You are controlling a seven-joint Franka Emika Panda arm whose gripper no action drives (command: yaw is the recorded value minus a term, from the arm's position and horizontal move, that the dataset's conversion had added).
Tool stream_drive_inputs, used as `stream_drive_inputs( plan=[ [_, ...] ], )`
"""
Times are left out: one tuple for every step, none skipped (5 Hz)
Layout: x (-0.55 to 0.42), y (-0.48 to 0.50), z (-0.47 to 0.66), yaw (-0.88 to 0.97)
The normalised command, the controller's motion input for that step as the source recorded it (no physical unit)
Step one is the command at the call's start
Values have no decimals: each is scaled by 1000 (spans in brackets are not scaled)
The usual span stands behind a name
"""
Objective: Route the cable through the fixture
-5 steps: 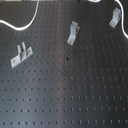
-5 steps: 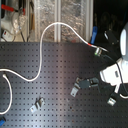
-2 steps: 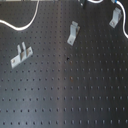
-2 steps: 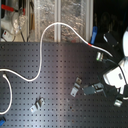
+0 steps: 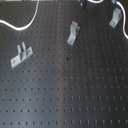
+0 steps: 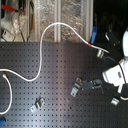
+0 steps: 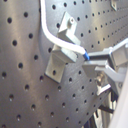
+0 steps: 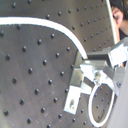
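The cable (image 6: 47, 37) is seen in the second exterior view running in loose curves across the black perforated desk (image 6: 55, 105), its far end lying at the second exterior view's left and its near end carried toward the hand (image 6: 95, 84) at the second exterior view's right. In the first wrist view the hand (image 7: 95, 64) is closed on the cable (image 7: 50, 35) just behind a short blue band (image 7: 86, 55), probably so that the stiff tip can be steered while the slack trails freely. The cable is held above the fixture (image 7: 62, 57); it is not yet seated under the tab. In the first exterior view three clips are seen well apart: the two-pronged clip (image 5: 20, 55), a slanted clip (image 5: 73, 33) and another (image 5: 115, 18) near the top edge. Routing is judged to be under way.
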Motion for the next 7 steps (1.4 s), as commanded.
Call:
stream_drive_inputs(
  plan=[
    [-82, -34, 54, 446],
    [-169, -53, 146, 469],
    [-245, -12, 217, 437],
    [-159, -13, 155, 203],
    [-65, 0, 176, 106],
    [4, 2, 231, 0],
    [8, 93, 448, 0]
  ],
)
